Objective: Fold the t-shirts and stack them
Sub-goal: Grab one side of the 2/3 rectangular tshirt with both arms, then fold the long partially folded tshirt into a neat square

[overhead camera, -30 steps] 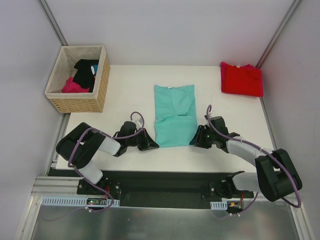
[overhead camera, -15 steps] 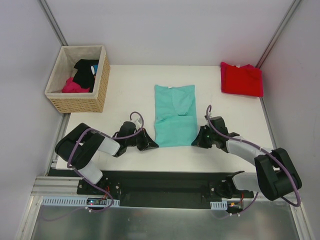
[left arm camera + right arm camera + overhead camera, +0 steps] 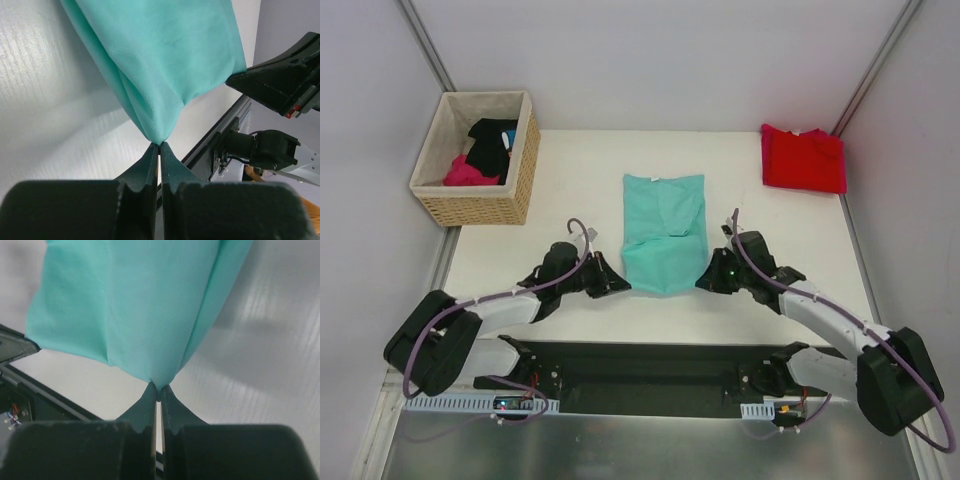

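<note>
Pinching the teal t-shirt's (image 3: pixel 663 225) two near corners.
Mid-worktop (image 3: pixel 570 180), left gripper (image 3: pixel 616 285) (image 3: pixel 159 145) and right gripper (image 3: pixel 705 280) (image 3: pixel 158 386) each clamp tight on one corner; red t-shirt (image 3: pixel 804 158) lies folded at the far right corner.

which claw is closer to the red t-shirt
Right. The right claw pinches the near right corner of the teal t-shirt, with the red t-shirt farther back on its right; the left claw pinches the near left corner, farther off.

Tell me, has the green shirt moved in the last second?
Yes. The teal shirt has slid slightly toward the basket, away from the red shirt, its near corners pinched by the left gripper and right gripper.
</note>
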Action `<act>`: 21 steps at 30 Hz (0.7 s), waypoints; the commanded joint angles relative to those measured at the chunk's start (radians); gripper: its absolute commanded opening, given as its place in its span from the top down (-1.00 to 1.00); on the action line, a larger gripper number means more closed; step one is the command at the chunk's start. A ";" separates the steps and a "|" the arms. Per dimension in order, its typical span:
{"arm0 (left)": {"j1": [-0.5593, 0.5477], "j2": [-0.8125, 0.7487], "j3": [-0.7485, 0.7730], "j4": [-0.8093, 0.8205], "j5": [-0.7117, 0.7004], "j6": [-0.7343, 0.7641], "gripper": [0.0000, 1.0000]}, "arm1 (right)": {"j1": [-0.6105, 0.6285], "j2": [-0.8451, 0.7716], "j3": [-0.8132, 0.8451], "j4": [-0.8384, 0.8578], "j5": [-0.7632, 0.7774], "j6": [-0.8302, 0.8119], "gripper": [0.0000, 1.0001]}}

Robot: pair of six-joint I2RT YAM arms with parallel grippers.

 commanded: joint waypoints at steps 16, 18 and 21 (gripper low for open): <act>-0.056 -0.690 -0.070 -0.554 -0.164 0.020 1.00 | 0.364 -0.398 0.111 -0.420 0.390 0.117 0.99; -0.056 -0.701 -0.038 -0.572 -0.179 0.035 1.00 | 0.365 -0.389 0.153 -0.433 0.427 0.092 0.99; -0.056 -0.630 0.042 -0.578 -0.202 0.084 1.00 | 0.364 -0.336 0.219 -0.431 0.478 0.051 0.99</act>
